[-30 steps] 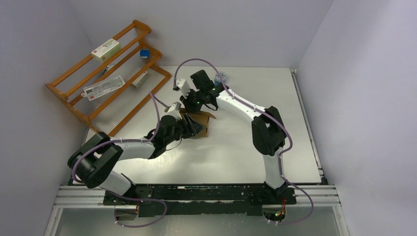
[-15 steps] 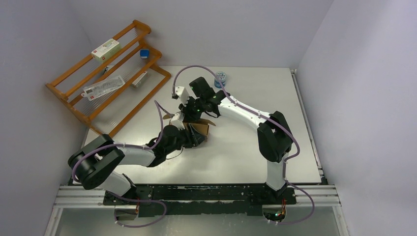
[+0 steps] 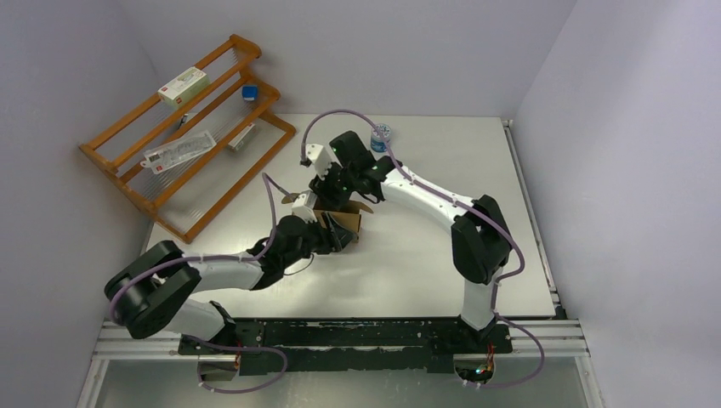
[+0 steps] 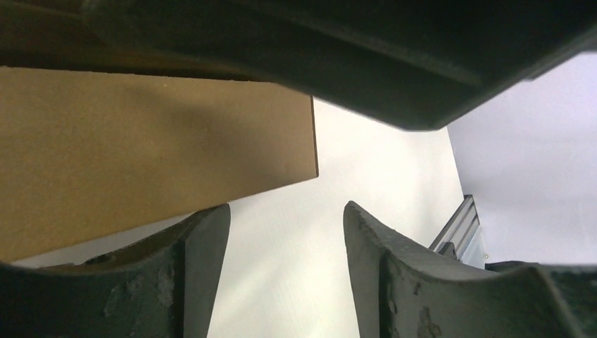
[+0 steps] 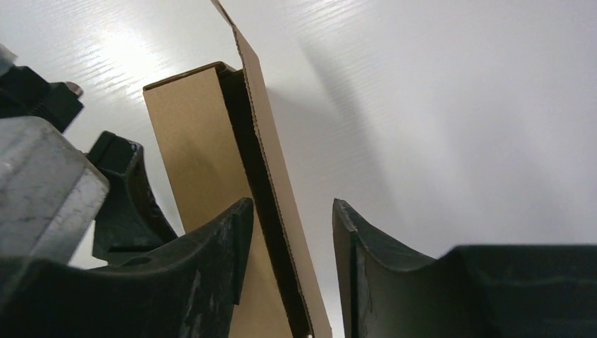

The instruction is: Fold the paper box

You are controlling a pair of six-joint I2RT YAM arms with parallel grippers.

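White carton on wooden rack: red marks, print too small for me to read.
Paper box: plain brown, unlettered.

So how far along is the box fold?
Done: the brown corrugated cardboard box has a side wall standing. In hand: the right gripper, open, straddles a loose flap; the left gripper is open beside a panel; neither grips. Left: fold remaining flaps in, close it.
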